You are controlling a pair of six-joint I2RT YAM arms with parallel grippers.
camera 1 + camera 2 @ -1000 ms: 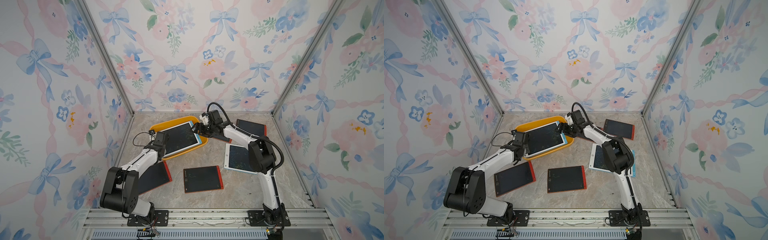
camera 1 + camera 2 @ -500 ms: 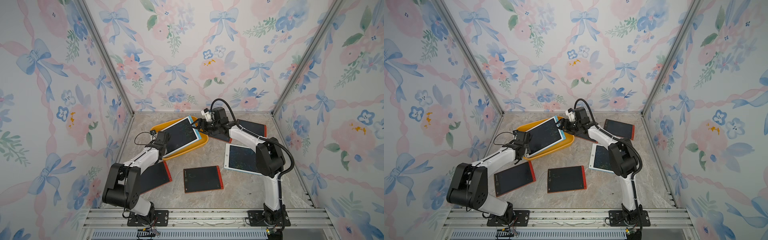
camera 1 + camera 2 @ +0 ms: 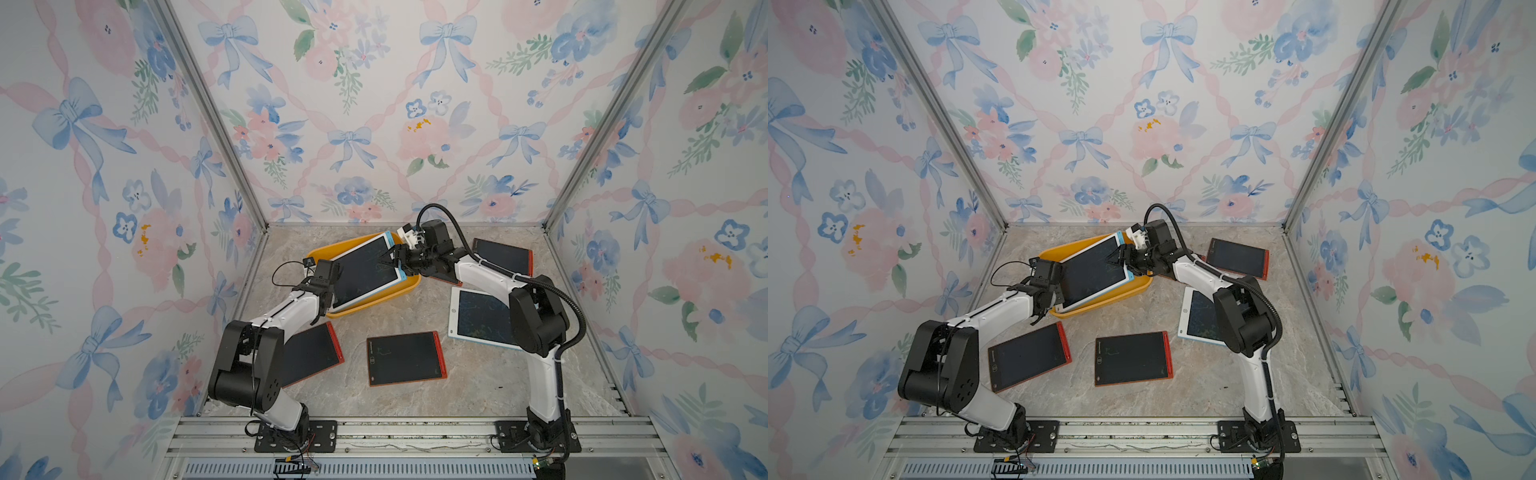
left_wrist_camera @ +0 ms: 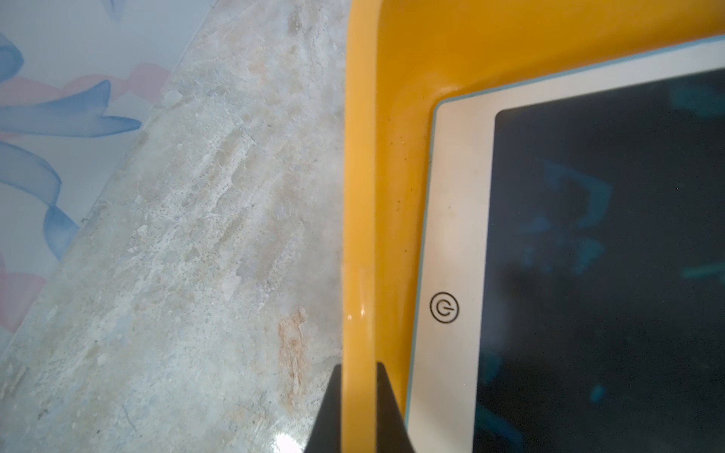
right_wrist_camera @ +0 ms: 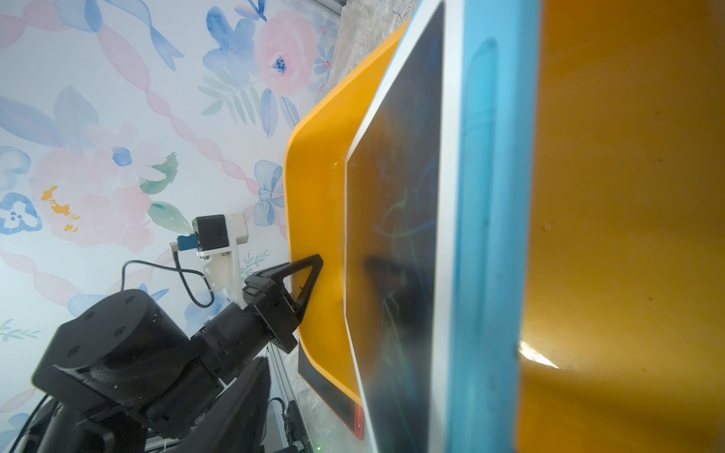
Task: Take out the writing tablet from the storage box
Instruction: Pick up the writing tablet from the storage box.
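The yellow-orange storage box [image 3: 322,252] [image 3: 1054,254] sits at the back left of the floor. A white-framed, blue-backed writing tablet [image 3: 360,270] [image 3: 1092,270] leans in it, its right edge raised above the rim. My left gripper [image 3: 323,312] [image 4: 357,368] is shut on the box's near-left rim [image 4: 359,157]. My right gripper [image 3: 388,262] [image 3: 1115,262] straddles the raised edge. In the right wrist view the tablet [image 5: 396,235] stands apart from the one finger [image 5: 243,396] that shows, so the jaws are open. The other finger is hidden behind the tablet.
Several other tablets lie on the marble floor: red-framed ones at the front [image 3: 405,359], front left [image 3: 311,353] and back right [image 3: 503,255], and a white one [image 3: 484,318] beside the right arm. Flowered walls close three sides.
The tablet's right edge has come up from lying flat in the box to a steep tilt. My right gripper rose with it and its jaws have narrowed. The left gripper has moved slightly to the right.
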